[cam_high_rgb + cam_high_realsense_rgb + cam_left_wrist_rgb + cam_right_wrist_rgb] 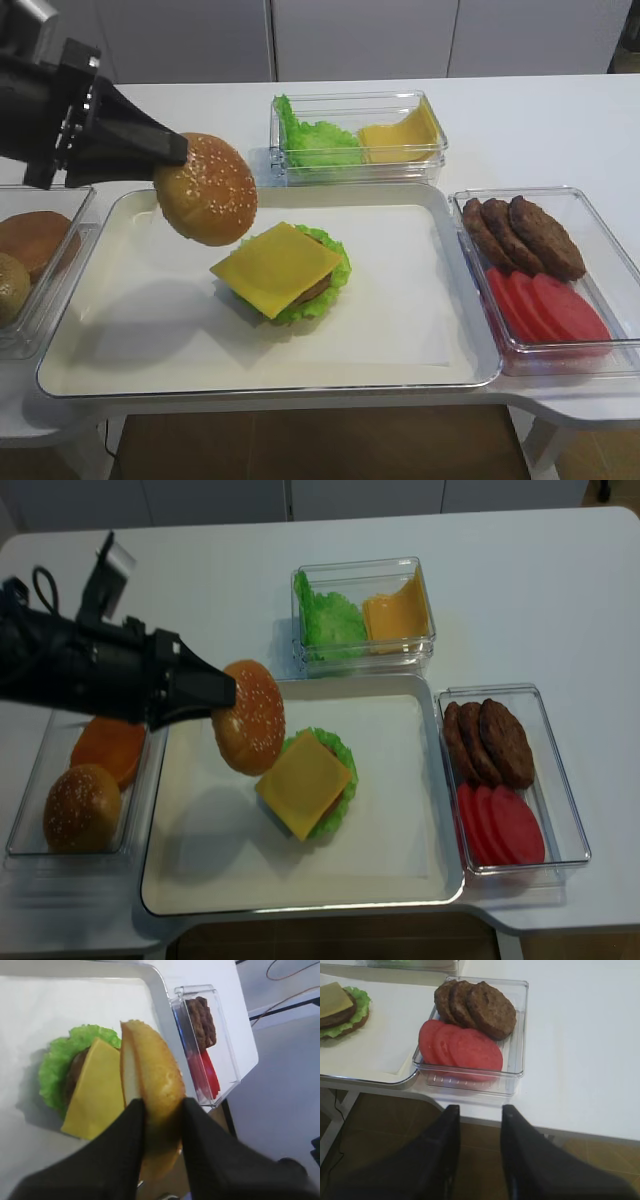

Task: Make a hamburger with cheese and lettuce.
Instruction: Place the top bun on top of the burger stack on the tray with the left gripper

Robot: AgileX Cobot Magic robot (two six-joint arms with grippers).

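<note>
Hamburger [285, 275], part-built, stood mid-way on the white rimmed tray [420, 340]: ruffled green lettuce [335, 262], brown patty, square yellow cheese [275, 267] stacked; sesame-seeded golden bun top [205, 190] unplaced, clenched on edge in left claw [180, 152] above; right claw [480, 1125] parted, idle.

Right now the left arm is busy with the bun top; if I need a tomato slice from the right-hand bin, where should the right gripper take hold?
Grip the rightmost tomato slice by its near rim, coming from above and from the bin's front. The slices overlap like shingles and lean left toward the tray, so only that slice shows a free edge. The right gripper hangs open off the table edge, empty.
</note>
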